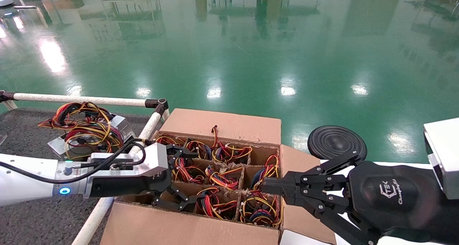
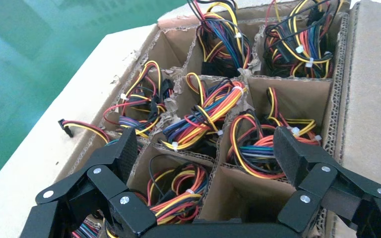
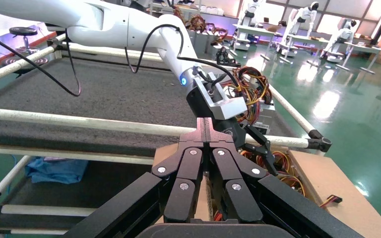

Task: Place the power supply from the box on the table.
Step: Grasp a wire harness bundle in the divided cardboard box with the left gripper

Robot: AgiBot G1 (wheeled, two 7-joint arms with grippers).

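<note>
The left gripper (image 1: 179, 178) is held wide open and empty over the left-hand cells of the box (image 1: 222, 125), its fingers (image 2: 120, 153) spread above the dividers. The right gripper (image 1: 272, 185) is parked over the box's right flap with its fingers pressed together on nothing. Power supplies lie deep in the cells, mostly hidden under their tied wire bundles (image 2: 203, 116); two more power supplies (image 1: 120, 126) are already set near the far right corner of the table (image 1: 28, 216), beside the white pipe rail (image 1: 82, 99).

Several faults are to be feared. If the fingers are lowered without being centred on one cell, a cardboard divider (image 2: 230, 171) could be straddled and crushed. Only wires might be seized instead of the metal case, so that the unit slips or hangs by its bundle. A neighbouring bundle could be snagged and dragged out on the lift. The rail could also be struck during the transfer.
</note>
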